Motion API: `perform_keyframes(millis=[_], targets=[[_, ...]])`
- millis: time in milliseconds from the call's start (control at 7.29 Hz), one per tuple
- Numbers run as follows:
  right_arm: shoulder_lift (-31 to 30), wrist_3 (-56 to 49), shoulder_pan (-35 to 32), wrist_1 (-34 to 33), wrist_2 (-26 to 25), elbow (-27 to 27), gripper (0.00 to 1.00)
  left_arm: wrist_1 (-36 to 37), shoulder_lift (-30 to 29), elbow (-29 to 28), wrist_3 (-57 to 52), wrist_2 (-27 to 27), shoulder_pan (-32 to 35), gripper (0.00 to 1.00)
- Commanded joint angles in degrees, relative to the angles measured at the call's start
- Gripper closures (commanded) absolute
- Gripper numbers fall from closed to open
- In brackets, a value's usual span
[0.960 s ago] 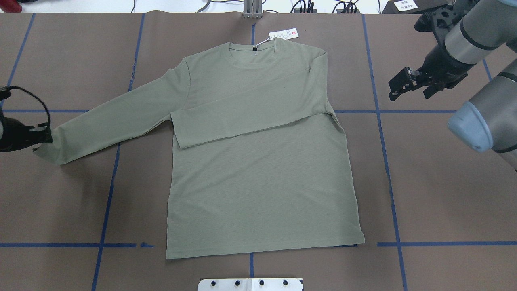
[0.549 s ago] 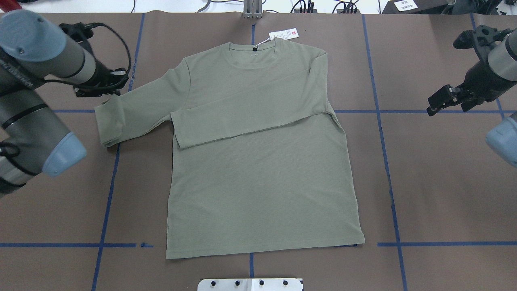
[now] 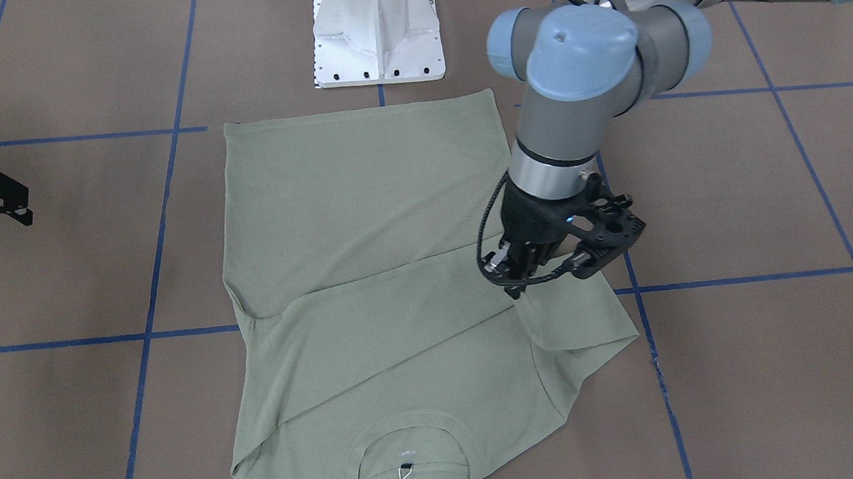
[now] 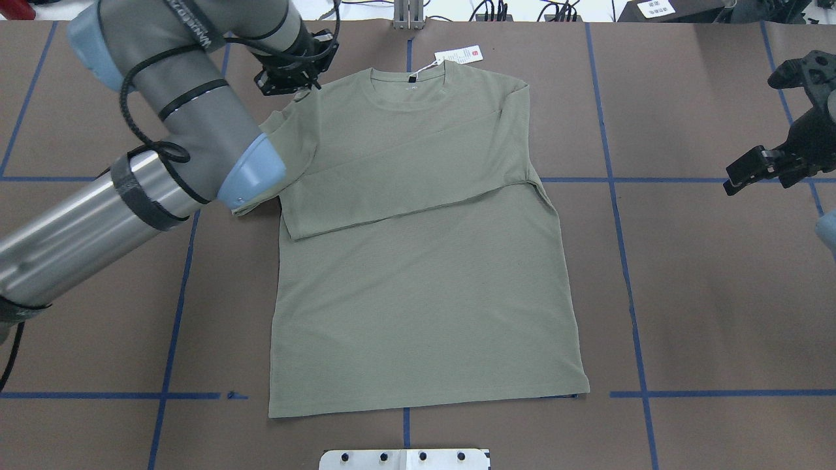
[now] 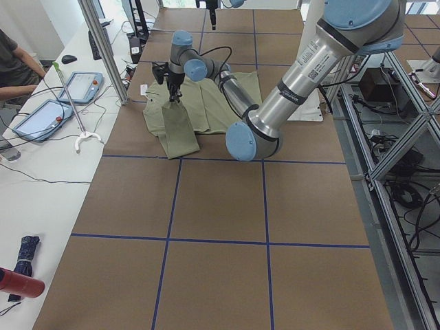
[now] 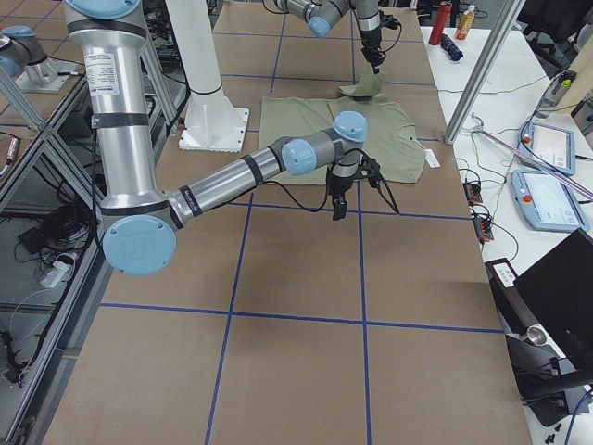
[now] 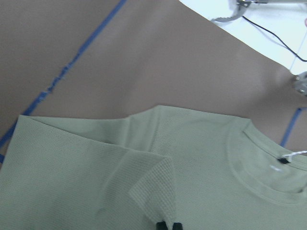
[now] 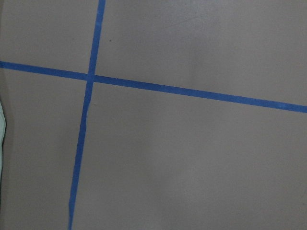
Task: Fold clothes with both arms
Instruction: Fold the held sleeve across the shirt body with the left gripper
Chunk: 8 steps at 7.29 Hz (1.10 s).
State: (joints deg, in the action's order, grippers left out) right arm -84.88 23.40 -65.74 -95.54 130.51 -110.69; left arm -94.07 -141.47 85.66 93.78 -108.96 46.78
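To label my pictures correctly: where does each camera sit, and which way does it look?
Front-facing: across the table, facing the pedestal; left gripper on shirt.
Overhead: behind the pedestal, looking down; left arm, right arm.
Left: table's left end; left arm near.
Right: table's right end; right arm near.
Left wrist: down on shirt neck; fingertips.
Right wrist: down on table; no gripper.
Overhead and front-facing share shirt and pedestal.

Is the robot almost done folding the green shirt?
Not yet. One sleeve already lies folded across the chest. The left gripper is pinching the other sleeve, lifted near the shoulder. The right gripper hangs open beside the shirt. To do: lay that sleeve down, then fold the body.
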Motion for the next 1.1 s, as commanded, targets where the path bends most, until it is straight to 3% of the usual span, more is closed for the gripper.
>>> perform_keyframes(millis=[0,412,823,960], targets=[[-1.34,-1.16,-0.88,0.00,-0.16,0.21,0.00,-3.02,-9.66,-7.40,8.57,0.23,-6.85,1.00],[-1.26,-1.16,-0.88,0.00,-0.17,0.74,0.00,-12.16,-16.02,-20.05,13.97,4.01,-11.44,1.00],[-1.26,-1.16,-0.88,0.00,-0.17,0.74,0.00,-14.12,-17.78,-22.72,17.21,6.37,-14.50,1.00],[-1.17,-1.08,-0.97,0.00,-0.08,0.74,0.00,-14.30,-21.18,-26.74,20.54,8.39,-17.74,1.00]])
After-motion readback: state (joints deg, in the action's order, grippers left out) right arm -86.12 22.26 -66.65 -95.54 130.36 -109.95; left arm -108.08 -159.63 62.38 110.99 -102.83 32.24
